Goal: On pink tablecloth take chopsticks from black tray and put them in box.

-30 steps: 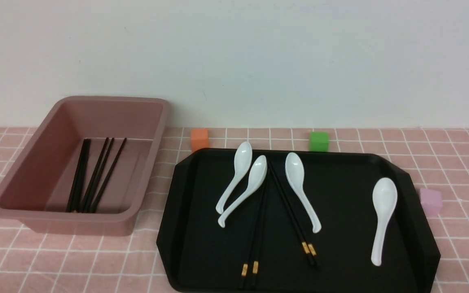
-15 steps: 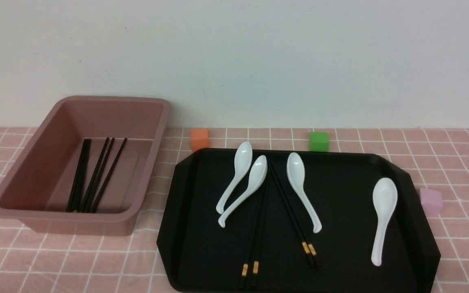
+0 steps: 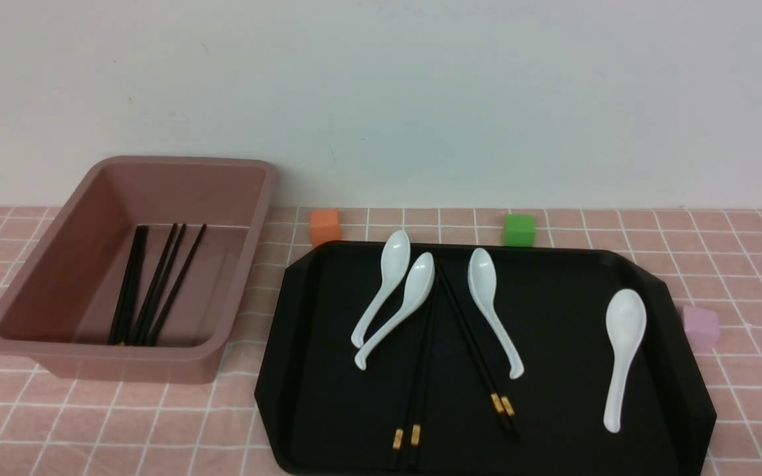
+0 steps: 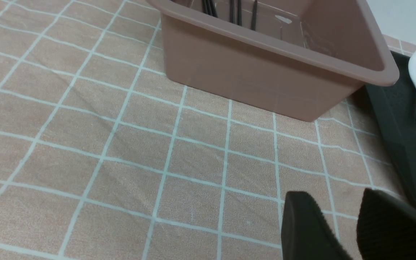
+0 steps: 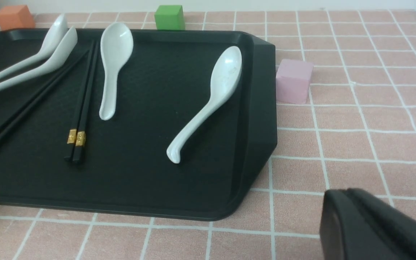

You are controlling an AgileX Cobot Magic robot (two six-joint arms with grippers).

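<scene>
Nothing is shifting since a second ago apart from a barely visible nudge of one spoon. The pink tablecloth (image 3: 718,251) is covering the tabletop, the black tray (image 3: 573,277) is lying at the right and the box (image 3: 63,264) is sitting to its left. Several chopsticks (image 3: 149,284) are lying in the box, while two pairs (image 3: 470,344) are resting on the tray among four white spoons (image 3: 621,347). The left claw (image 4: 345,225) is hovering slightly parted over cloth; the right claw (image 5: 349,213) is hanging closed, holding nothing.
</scene>
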